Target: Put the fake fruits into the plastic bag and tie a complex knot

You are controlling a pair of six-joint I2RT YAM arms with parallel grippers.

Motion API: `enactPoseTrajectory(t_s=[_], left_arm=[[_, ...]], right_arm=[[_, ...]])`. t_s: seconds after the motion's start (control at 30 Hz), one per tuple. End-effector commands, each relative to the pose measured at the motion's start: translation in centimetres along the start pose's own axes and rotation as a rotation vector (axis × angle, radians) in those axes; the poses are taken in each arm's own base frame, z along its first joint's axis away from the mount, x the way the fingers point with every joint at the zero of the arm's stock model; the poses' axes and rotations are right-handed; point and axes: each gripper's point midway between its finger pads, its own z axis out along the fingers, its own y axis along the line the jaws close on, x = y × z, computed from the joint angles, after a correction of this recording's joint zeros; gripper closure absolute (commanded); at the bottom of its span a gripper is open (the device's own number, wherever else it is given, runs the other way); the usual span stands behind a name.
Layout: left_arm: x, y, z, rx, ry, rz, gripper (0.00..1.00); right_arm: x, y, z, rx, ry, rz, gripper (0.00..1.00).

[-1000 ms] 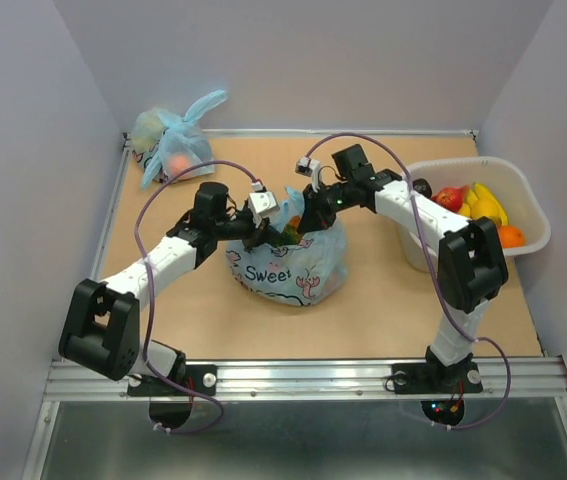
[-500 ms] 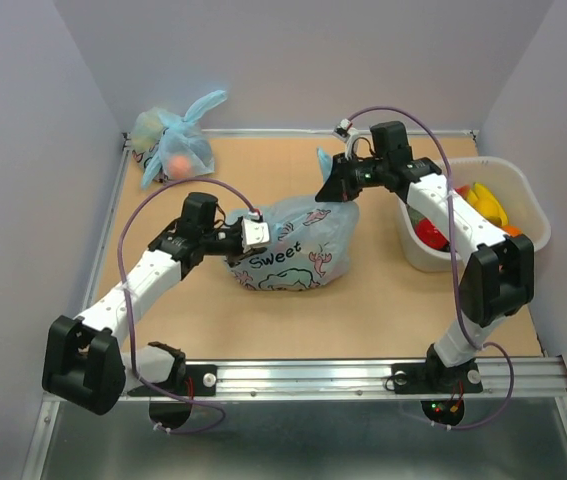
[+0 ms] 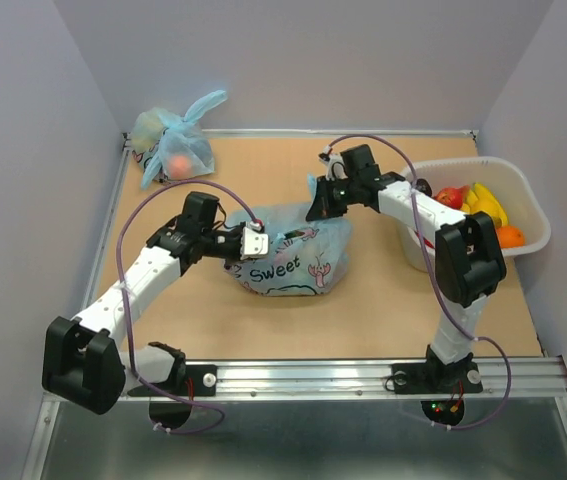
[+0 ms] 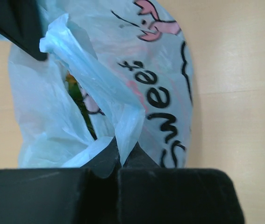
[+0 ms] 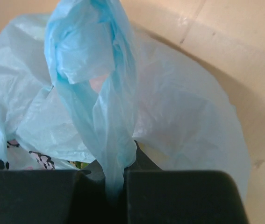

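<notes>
The plastic bag (image 3: pixel 293 258), light blue with black "Sweet" lettering, lies on the table between both arms. My left gripper (image 3: pixel 261 240) is shut on a fold of the bag's handle at its left top; the pinched film (image 4: pixel 123 135) shows in the left wrist view, with a green fruit (image 4: pixel 78 100) inside the opening. My right gripper (image 3: pixel 315 200) is shut on the other handle (image 5: pixel 106 116) at the bag's upper right. More fake fruits (image 3: pixel 478 205), red, yellow banana and orange, sit in the tub. No knot shows on this bag.
A white plastic tub (image 3: pixel 523 245) stands at the right edge. A smaller tied light-blue bag (image 3: pixel 173 140) with pale and orange lumps lies at the back left corner. Grey walls close in the table on three sides.
The right gripper swung out toward the back right with its handle, stretching the bag wide, then came back in and lower. The left gripper shifted slightly toward the front. The bag now lies flatter.
</notes>
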Motion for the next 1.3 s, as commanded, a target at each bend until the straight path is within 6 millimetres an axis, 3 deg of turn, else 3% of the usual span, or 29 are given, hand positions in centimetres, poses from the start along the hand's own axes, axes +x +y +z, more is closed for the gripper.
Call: enactPoseTrajectory(t_s=[0.0,0.13,0.23,0.43,0.5,0.53,0.6,0.63,0.8,0.83,0.9,1.0,1.1,1.17,1.27], left_arm=[[-3.9,1.7,-0.2,0.013,-0.075,0.031,1.0],[-6.2,2.8,0.1,0.024,-0.119,-0.015,1.0],[-7.9,3.6,0.4,0.037,-0.173,-0.052,1.0],[-9.2,4.4,1.8,0.045,-0.219,-0.081,1.0],[-9.1,4.6,1.9,0.04,-0.222,-0.082,1.0],[-8.9,4.6,2.0,0.036,-0.219,-0.086,1.0],[-8.7,4.5,1.9,0.033,-0.215,-0.088,1.0],[-8.5,4.3,2.0,0.034,-0.211,-0.095,1.0],[-8.2,3.3,1.6,0.043,-0.208,-0.114,1.0],[-8.2,3.1,1.5,0.047,-0.211,-0.12,1.0],[-8.1,3.0,1.2,0.049,-0.211,-0.133,1.0],[-8.1,2.8,1.1,0.052,-0.206,-0.142,1.0],[-8.0,2.8,1.1,0.051,-0.198,-0.139,1.0],[-7.8,2.8,1.1,0.052,-0.193,-0.128,1.0],[-7.8,3.0,1.0,0.047,-0.187,-0.115,1.0]], right_arm=[[-0.7,3.5,0.1,-0.031,-0.047,-0.239,1.0],[-1.9,6.4,-1.7,-0.114,-0.088,-0.367,1.0],[-1.5,8.9,-3.6,-0.224,-0.098,-0.479,1.0],[0.2,10.6,-4.4,-0.359,-0.066,-0.591,0.99],[0.4,10.6,-4.2,-0.365,-0.06,-0.615,0.94],[0.4,10.5,-4.3,-0.357,-0.055,-0.612,0.77],[0.1,9.9,-4.5,-0.302,-0.066,-0.625,0.54],[0.0,9.6,-4.9,-0.283,-0.072,-0.63,0.33],[-0.3,8.1,-8.2,-0.221,-0.14,-0.675,0.0],[-0.6,8.9,-9.9,-0.219,-0.181,-0.717,0.0],[-0.8,8.6,-11.5,-0.2,-0.223,-0.828,0.0],[0.4,7.5,-13.6,-0.165,-0.261,-0.972,0.0],[1.8,5.8,-13.4,-0.156,-0.243,-1.033,0.0],[2.0,4.9,-12.1,-0.171,-0.213,-1.025,0.0],[1.5,5.1,-10.8,-0.241,-0.208,-1.016,0.0]])
